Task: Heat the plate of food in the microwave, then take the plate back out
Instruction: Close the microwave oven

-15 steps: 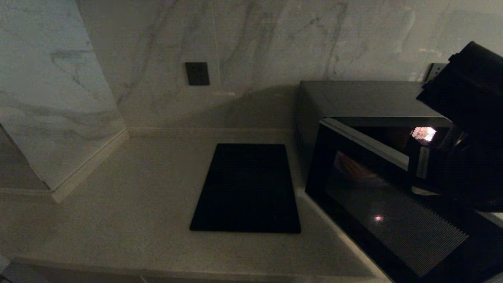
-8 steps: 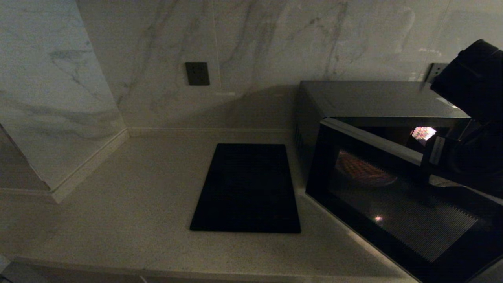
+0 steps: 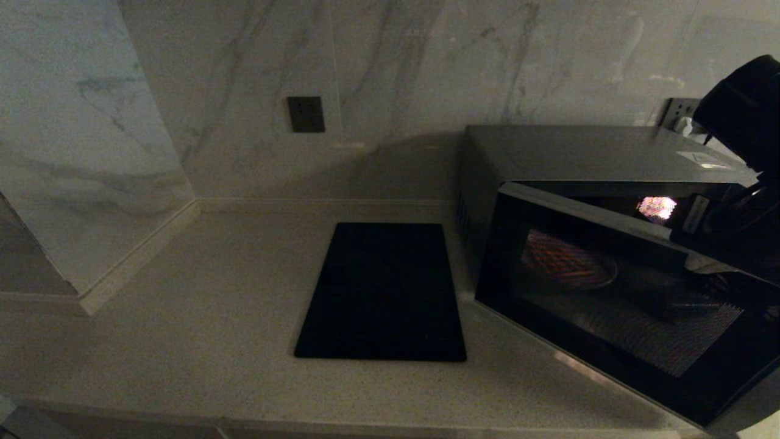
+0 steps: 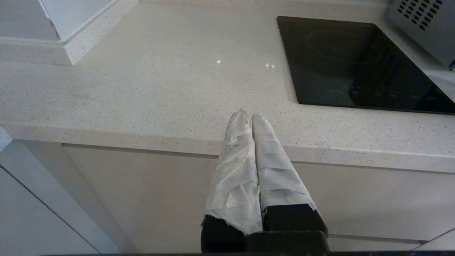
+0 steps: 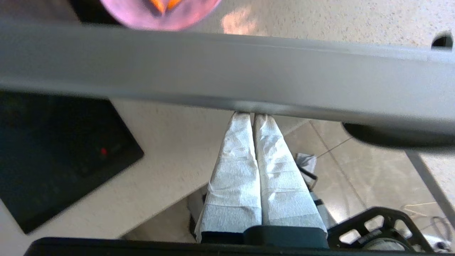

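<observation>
The dark grey microwave (image 3: pixel 579 152) stands at the right of the counter with its black glass door (image 3: pixel 609 317) partly ajar. Through the glass shows the pale plate of food (image 3: pixel 570 268), lit inside the oven. In the right wrist view the lilac plate (image 5: pixel 160 14) with orange sticks lies beyond the door's grey edge (image 5: pixel 227 67). My right gripper (image 5: pixel 253 115) is shut and empty, its tips against that door edge; the right arm (image 3: pixel 740 244) hangs over the door's free end. My left gripper (image 4: pixel 247 115) is shut and empty, parked above the counter's front edge.
A flat black cooktop (image 3: pixel 384 292) lies in the counter left of the microwave. A dark wall socket (image 3: pixel 306 114) sits on the marble back wall. A marble side wall (image 3: pixel 79 183) juts in at the far left. Pale speckled counter (image 3: pixel 201 305) stretches between.
The microwave door has swung from wide open toward the oven. My right arm has moved right and back along with the door's free end. The plate now shows through the glass.
</observation>
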Tool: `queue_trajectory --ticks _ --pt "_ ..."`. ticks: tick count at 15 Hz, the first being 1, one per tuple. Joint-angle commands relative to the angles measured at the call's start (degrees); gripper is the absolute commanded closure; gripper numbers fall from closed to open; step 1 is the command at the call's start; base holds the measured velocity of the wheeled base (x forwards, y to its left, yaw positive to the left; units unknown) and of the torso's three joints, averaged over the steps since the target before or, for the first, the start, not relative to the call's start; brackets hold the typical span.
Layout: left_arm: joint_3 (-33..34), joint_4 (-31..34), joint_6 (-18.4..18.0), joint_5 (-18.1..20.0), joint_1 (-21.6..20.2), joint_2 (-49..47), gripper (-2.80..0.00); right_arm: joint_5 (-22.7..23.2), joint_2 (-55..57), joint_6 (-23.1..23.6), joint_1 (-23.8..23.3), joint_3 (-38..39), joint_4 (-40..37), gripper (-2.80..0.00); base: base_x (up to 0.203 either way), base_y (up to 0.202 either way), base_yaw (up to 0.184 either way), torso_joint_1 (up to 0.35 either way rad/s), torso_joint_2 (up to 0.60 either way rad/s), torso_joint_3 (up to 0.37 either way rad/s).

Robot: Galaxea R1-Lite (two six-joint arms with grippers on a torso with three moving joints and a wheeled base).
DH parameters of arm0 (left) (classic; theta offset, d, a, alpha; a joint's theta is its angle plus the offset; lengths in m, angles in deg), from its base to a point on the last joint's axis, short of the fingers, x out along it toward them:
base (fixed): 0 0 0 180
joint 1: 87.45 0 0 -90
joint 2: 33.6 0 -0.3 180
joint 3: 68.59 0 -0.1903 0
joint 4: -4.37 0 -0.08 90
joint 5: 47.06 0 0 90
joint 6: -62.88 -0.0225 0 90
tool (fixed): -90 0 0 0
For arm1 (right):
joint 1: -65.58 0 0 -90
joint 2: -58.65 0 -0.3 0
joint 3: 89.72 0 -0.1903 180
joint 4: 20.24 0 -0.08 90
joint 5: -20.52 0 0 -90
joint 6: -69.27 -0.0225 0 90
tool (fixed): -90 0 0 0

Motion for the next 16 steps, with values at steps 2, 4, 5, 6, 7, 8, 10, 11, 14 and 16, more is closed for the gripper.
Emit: queue_trajectory --ticks 2,4,5,6,7,8,10,11,14,16 --pt "0.0 0.0 0.0 -0.1 0.0 0.0 0.00 1.9 2.0 2.0 -6.0 -0.2 2.6 0.00 0.000 0.000 0.000 0.000 0.00 0.000" --pt "0.0 0.0 0.0 -0.1 0.0 0.0 0.00 3.3 3.3 2.6 -8.2 -1.0 3.3 0.00 0.000 0.000 0.000 0.000 0.00 0.000" --pt "0.0 0.0 0.0 -0.1 0.0 -0.1 0.00 4.0 3.8 3.0 -9.1 -1.8 3.3 0.00 0.000 0.000 0.000 0.000 0.00 0.000" --pt "0.0 0.0 0.0 -0.1 0.0 -0.1 0.00 4.7 4.3 3.4 -10.1 -2.7 3.3 0.00 0.000 0.000 0.000 0.000 0.00 0.000" --pt "0.0 0.0 0.0 -0.1 0.0 0.0 0.00 5.0 4.7 3.7 -11.0 -3.4 3.6 0.00 0.000 0.000 0.000 0.000 0.00 0.000" --pt "0.0 0.0 0.0 -0.1 0.0 -0.1 0.00 5.3 5.1 3.9 -12.0 -3.9 5.0 0.00 0.000 0.000 0.000 0.000 0.00 0.000" --pt "0.0 0.0 0.0 -0.1 0.0 0.0 0.00 6.7 6.0 5.0 -14.4 -4.3 7.9 0.00 0.000 0.000 0.000 0.000 0.00 0.000" --pt "0.0 0.0 0.0 -0.1 0.0 0.0 0.00 7.7 6.5 5.1 -15.6 -4.6 8.6 0.00 0.000 0.000 0.000 0.000 0.00 0.000" --pt "0.0 0.0 0.0 -0.1 0.0 0.0 0.00 10.4 8.2 5.3 -18.2 -5.7 10.9 0.00 0.000 0.000 0.000 0.000 0.00 0.000" --pt "0.0 0.0 0.0 -0.1 0.0 0.0 0.00 11.0 9.1 5.3 -19.5 -5.9 12.2 0.00 0.000 0.000 0.000 0.000 0.00 0.000"
